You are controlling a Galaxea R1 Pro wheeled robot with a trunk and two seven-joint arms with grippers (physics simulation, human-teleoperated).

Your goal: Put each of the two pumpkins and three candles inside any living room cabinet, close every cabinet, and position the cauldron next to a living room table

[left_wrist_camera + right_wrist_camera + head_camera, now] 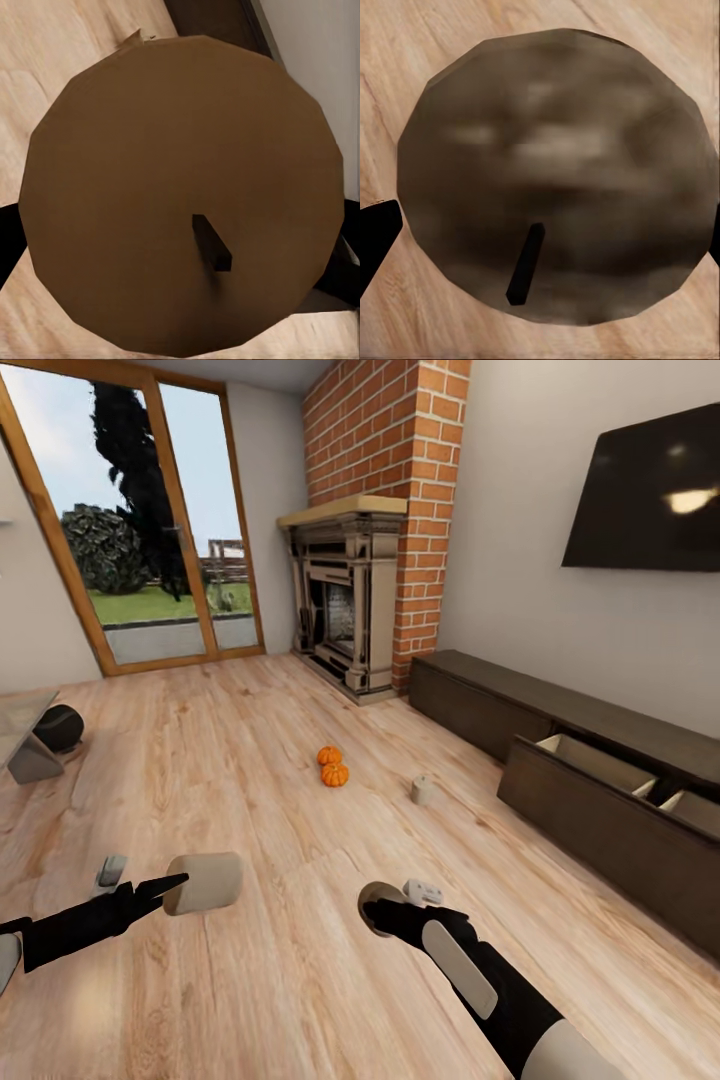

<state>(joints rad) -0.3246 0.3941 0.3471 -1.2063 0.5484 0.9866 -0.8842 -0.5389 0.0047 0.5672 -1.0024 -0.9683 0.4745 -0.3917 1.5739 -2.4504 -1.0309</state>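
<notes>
Two drawer fronts on the cabinet: the nearer one is pulled out, pale interior showing, the one toward the fireplace flush. Cauldron sits far across the floor from the cabinet, touching a glass bench. Two pumpkins touch each other on the floor, mid-room out from the cabinet; one candle stands between them and the open drawer. Left end effector is clamped on a candle held sideways; right end effector is clamped on another, both wick-end to camera.
</notes>
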